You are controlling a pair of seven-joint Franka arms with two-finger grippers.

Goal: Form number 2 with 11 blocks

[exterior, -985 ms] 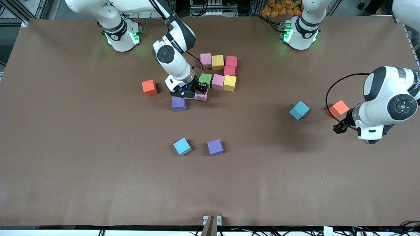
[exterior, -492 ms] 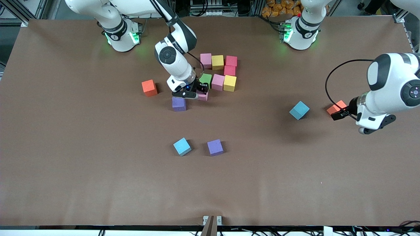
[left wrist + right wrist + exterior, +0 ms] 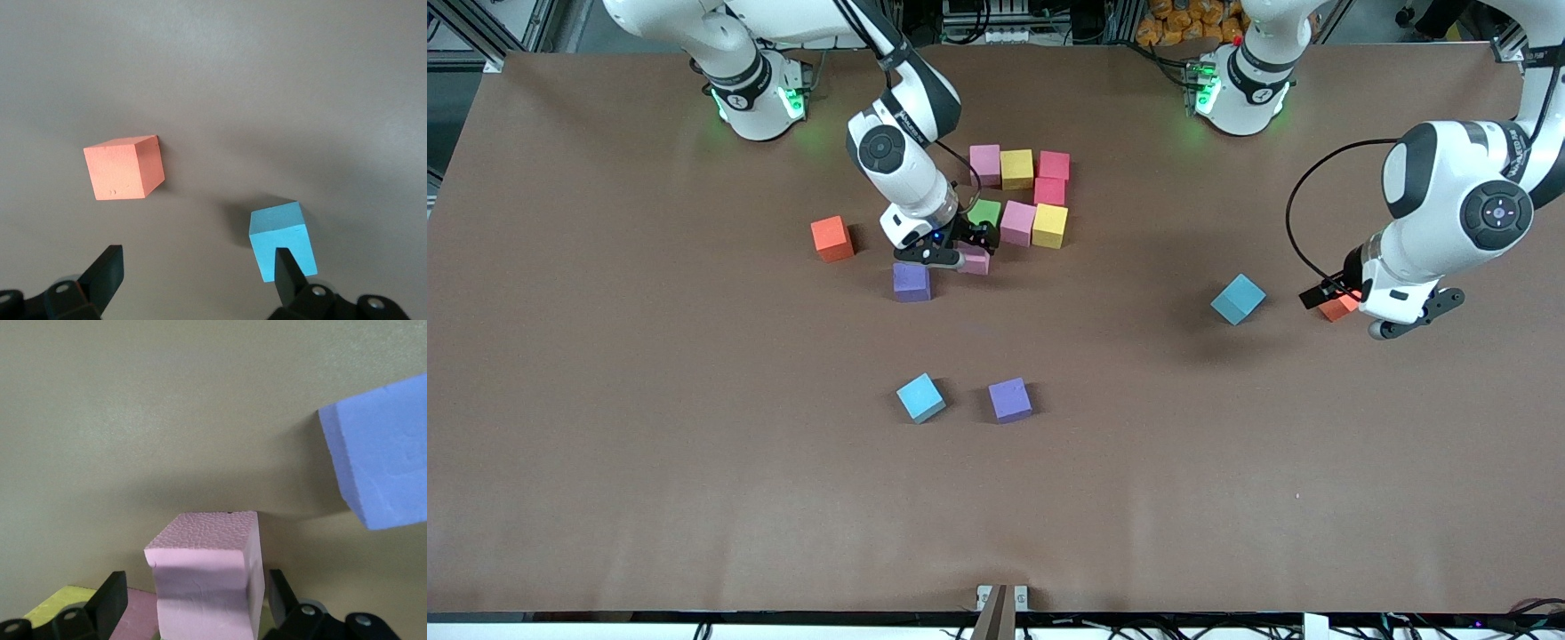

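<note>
Fingers of the right tool [image 3: 959,250] stand parted around a pink block [image 3: 975,260] resting on the bench [image 3: 694,444]; left tool [image 3: 197,280] hovers wide open over an orange cube [image 3: 124,167].

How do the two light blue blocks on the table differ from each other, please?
One light blue block lies toward the left arm's end, by the open left gripper; the other light blue block sits nearer the front camera, beside a purple block. No gripper is near that one. Both look alike in colour and size.

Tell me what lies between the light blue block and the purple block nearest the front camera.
Nothing: bare table separates the light blue block from the purple block, in the front view.
</note>
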